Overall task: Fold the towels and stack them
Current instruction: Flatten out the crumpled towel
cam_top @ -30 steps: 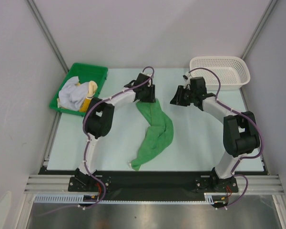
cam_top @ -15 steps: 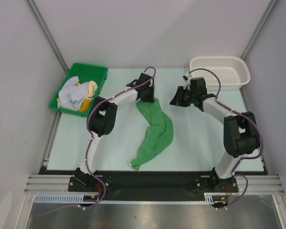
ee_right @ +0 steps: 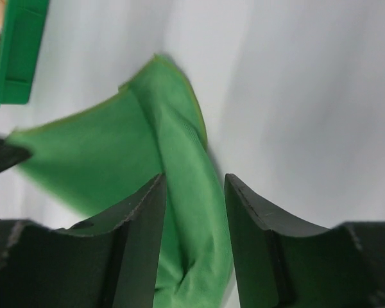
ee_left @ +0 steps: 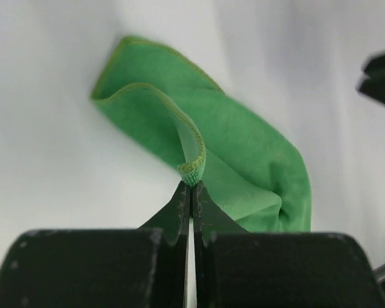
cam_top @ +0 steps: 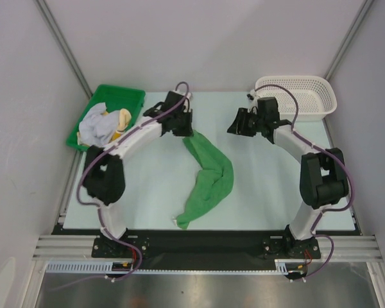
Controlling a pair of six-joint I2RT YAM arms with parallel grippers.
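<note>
Pinching crumpled green cloth towel's (ee_left: 244, 147) corner near table's (cam_top: 269, 186) far edge in closed left gripper (ee_left: 191, 185), likely for spreading; with right gripper (ee_right: 194, 183) parted, empty.

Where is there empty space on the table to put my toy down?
Biggest bare patch: between the green towel and the right arm. A smaller one lies between that towel and the left arm. Crowded: the tray, stuffed with towels.
</note>
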